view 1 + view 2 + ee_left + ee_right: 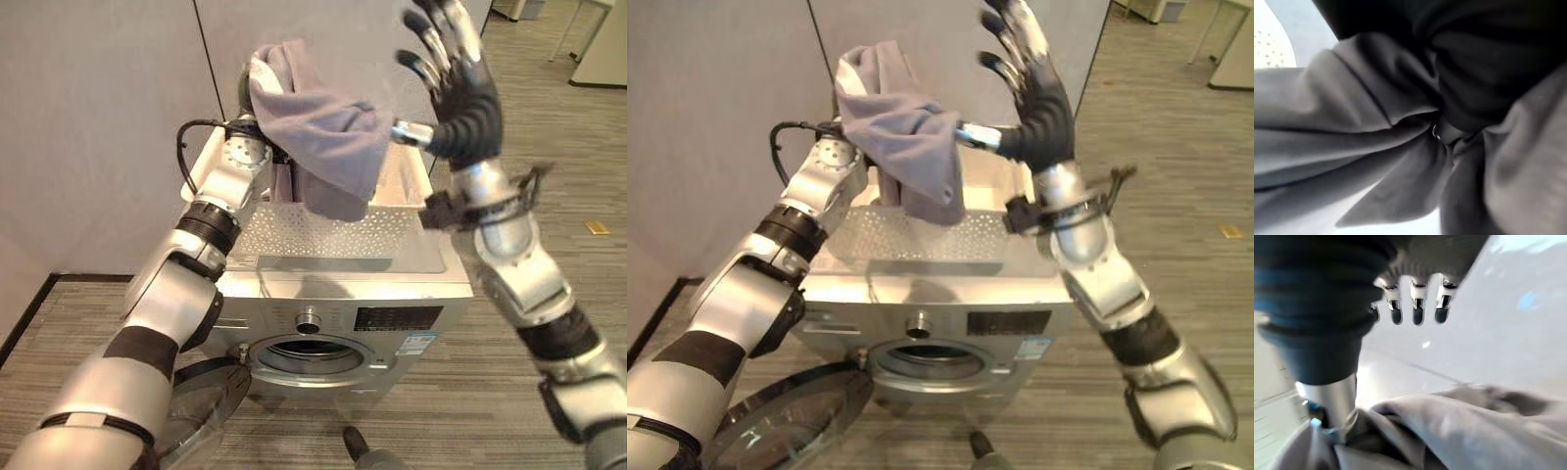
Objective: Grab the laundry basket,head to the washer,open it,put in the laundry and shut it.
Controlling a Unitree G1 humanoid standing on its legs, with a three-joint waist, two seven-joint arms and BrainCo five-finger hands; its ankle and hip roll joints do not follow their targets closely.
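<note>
Left eye view: one washer [343, 313] stands against the wall with its round door [201, 406] swung open at the lower left, leaving the drum opening [312, 352] exposed. One white perforated laundry basket [323, 230] rests on the washer's top. One grey garment [318, 137] is lifted above the basket, part of it trailing down inside.

The left hand [245, 147] is buried in the cloth at the garment's upper left edge; the left wrist view shows grey folds bunched against the dark cover, but whether the fingers are curled round the fabric cannot be told. The right hand [456, 83] is raised beside the garment with its fingers [436, 44] straight and fanned apart, thumb extended toward the cloth edge; the right wrist view shows the same straight fingers above the fabric, holding nothing.

Step in hand, judged: carrying the laundry from basket to drum. To do it well, the garment should be raised until its trailing end clears the basket rim, so the basket is not dragged off the washer. It should then be brought forward and down to the drum opening, the right hand gathering the hanging cloth so none of it drapes over the door seal.

Count: one washer, one basket, one garment visible, two hands.
</note>
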